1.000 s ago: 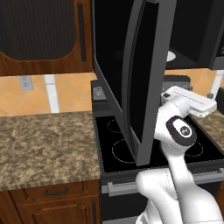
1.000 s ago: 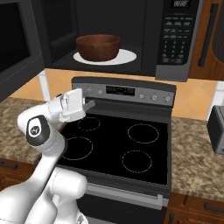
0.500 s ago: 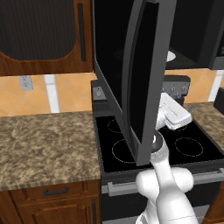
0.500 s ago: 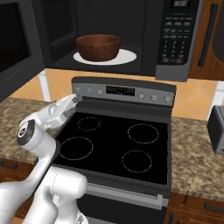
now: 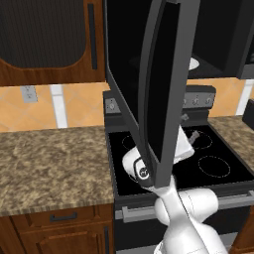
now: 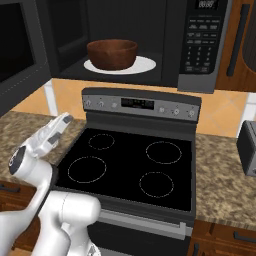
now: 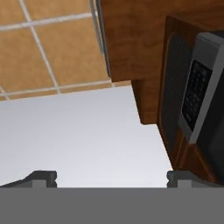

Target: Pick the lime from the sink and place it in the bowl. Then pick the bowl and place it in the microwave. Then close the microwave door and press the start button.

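Brown bowl (image 6: 112, 54) sitting on the white turntable plate (image 6: 145, 65) inside the microwave (image 6: 135, 40), with the microwave door (image 5: 149, 84) swung wide open. Gripper (image 6: 64, 120) empty, jaws spread apart, raised beside the black stove (image 6: 132, 167) at its left edge.

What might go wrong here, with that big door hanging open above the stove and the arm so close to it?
The microwave door stands wide open, with the arm right beside its edge, so a swing might hit it hard rather than ease it shut. The bowl sits on the turntable near the front; a slammed door might jolt it. The open gripper points away from the door.
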